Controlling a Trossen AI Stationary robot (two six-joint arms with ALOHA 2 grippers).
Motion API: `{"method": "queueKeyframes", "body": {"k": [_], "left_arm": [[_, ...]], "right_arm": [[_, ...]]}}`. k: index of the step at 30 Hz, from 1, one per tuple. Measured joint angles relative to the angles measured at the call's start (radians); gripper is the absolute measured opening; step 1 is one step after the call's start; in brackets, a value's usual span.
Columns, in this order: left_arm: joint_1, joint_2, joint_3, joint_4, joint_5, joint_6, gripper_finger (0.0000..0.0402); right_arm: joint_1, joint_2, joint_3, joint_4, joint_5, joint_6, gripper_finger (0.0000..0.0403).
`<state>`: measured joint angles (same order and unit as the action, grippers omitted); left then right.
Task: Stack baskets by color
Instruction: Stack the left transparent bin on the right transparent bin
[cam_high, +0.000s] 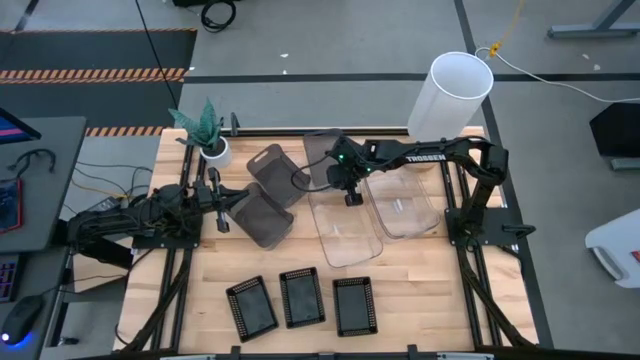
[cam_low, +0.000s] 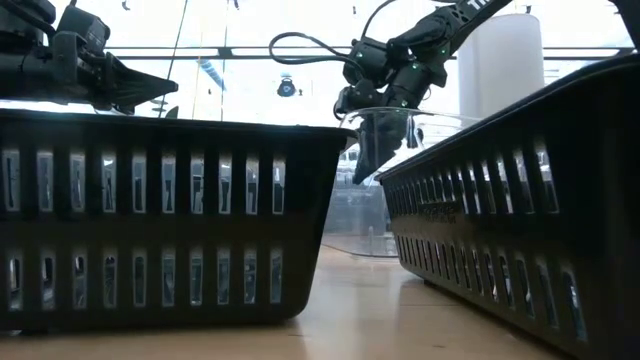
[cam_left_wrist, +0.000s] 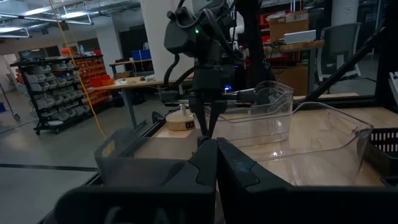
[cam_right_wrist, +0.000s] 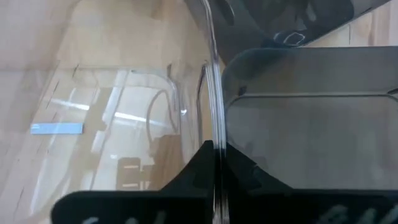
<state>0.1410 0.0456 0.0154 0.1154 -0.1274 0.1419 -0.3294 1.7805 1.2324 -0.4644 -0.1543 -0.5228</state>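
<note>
on clear basket (cam_right_wrist: 124, 124) rim, right claw (cam_right_wrist: 214, 155) pinched

A light wooden table (cam_high: 420, 290) carries three black mesh baskets (cam_high: 300, 298) in a row at the near edge, clear bins (cam_high: 345, 232) and smoky-grey bins (cam_high: 265, 215) mid-table, and a small potted plant (cam_high: 208, 135) at the far left.

closed left hand (cam_left_wrist: 216, 163) facing clear baskets (cam_left_wrist: 311, 140)
</note>
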Motion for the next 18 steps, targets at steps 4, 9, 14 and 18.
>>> {"method": "queueKeyframes", "body": {"k": [4,9,14,18], "left_arm": [[0.000,0.000,0.000,0.000,0.000,0.000,0.0007],[0.000,0.000,0.000,0.000,0.000,0.000,0.0007],[0.000,0.000,0.000,0.000,0.000,0.000,0.0007],[0.000,0.000,0.000,0.000,0.000,0.000,0.0007]], "right_arm": [[0.000,0.002,0.016,-0.017,0.004,0.003,0.0014],[0.000,0.002,0.068,-0.055,0.008,0.005,0.0008],[0.000,0.002,0.125,-0.126,0.031,0.005,0.0005],[0.000,0.001,0.182,-0.214,0.031,0.005,0.0004]]}}
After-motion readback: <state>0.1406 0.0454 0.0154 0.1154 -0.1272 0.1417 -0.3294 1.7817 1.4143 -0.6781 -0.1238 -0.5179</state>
